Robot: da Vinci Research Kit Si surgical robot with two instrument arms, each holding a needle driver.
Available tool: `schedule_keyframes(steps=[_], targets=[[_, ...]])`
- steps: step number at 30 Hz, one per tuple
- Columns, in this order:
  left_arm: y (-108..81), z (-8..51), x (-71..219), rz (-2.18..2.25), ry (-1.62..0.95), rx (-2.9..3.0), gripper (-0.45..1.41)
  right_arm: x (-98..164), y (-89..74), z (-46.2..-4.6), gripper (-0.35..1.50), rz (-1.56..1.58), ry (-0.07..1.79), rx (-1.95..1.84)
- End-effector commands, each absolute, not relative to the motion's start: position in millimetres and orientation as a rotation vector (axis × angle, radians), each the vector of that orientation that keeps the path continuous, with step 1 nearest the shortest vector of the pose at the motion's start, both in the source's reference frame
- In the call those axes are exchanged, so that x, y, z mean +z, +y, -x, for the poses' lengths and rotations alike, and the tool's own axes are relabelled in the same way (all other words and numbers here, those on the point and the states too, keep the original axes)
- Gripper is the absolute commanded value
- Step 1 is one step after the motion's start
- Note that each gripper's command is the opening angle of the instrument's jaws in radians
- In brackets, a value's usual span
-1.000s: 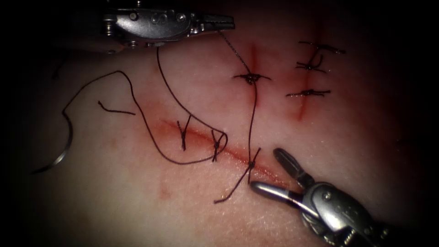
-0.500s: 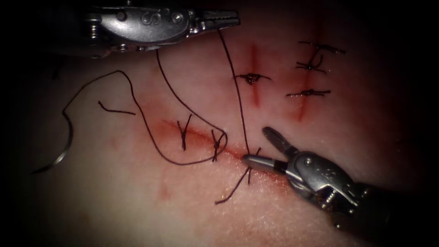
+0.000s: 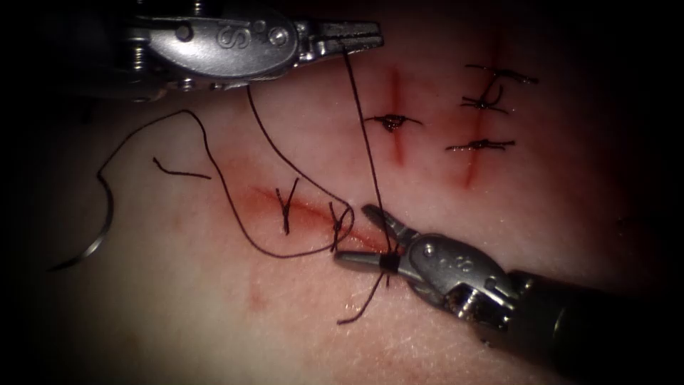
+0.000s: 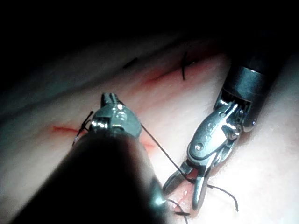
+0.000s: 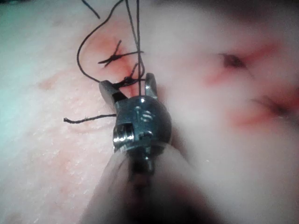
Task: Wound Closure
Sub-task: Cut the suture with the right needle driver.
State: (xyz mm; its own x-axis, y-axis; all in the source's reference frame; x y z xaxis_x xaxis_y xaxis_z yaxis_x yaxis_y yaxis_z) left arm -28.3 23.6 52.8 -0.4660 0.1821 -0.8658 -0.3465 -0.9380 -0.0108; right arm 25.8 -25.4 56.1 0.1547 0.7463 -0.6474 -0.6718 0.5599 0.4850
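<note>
Left pincer clamps taut thread, right pincer gapes around it at the cut; needle lies free far left on tissue.

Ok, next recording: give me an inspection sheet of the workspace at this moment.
Surface: tissue, long cut with red fluid.
Job's things: needle lies free on the tissue, left of the cut, not in it; thread runs taut to the knot.
Clutter: two tied stitches; older stitched cuts.
Grippers: left tool shut on the thread; right tool open, fingers astride the thread at the knot, holding nothing.
Cables: nothing seen.
Surroundings: dark.
</note>
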Motion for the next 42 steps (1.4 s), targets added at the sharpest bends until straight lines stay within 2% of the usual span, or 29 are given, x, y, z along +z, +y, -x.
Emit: schedule_keyframes(steps=[1,22,23,25,26,35,36,37,38,40,42], targets=[[23.7,28.9,53.4,1.413,0.242,2.44,-0.45,56.1,-24.7,-27.1,1.2,-0.088,0.987,1.017],[22.2,29.0,51.1,1.435,0.251,2.444,-0.45,57.0,-23.0,-28.4,1.08,-0.063,0.985,0.974],[22.2,29.1,51.0,1.434,0.252,2.443,-0.45,56.9,-23.0,-28.5,0.99,-0.064,0.986,0.974],[22.2,29.3,51.1,1.438,0.256,2.446,-0.45,56.7,-23.2,-28.5,0.45,-0.062,0.983,0.976],[22.2,29.3,51.1,1.438,0.257,2.446,-0.45,56.5,-23.4,-28.5,-0.35,-0.037,0.96,0.992],[22.2,29.2,51.1,1.44,0.256,2.446,-0.45,56.0,-22.7,-28.0,-0.35,0.004,0.916,0.995],[22.2,29.2,51.1,1.441,0.255,2.446,-0.45,55.8,-22.6,-27.9,-0.15,0.005,0.921,0.997],[22.3,29.2,51.1,1.442,0.254,2.445,-0.45,55.6,-22.5,-27.9,0.53,0.002,0.925,0.998],[22.5,29.1,51.3,1.445,0.256,2.449,-0.45,54.8,-22.1,-27.3,1.36,-0.006,0.95,0.998],[22.8,28.7,51.6,1.458,0.256,2.449,-0.45,53.8,-21.9,-26.3,1.46,-0.022,0.96,0.995],[23.5,27.8,52.2,1.451,0.26,2.444,-0.45,52.2,-22.1,-23.8,1.46,-0.03,0.965,0.945]])
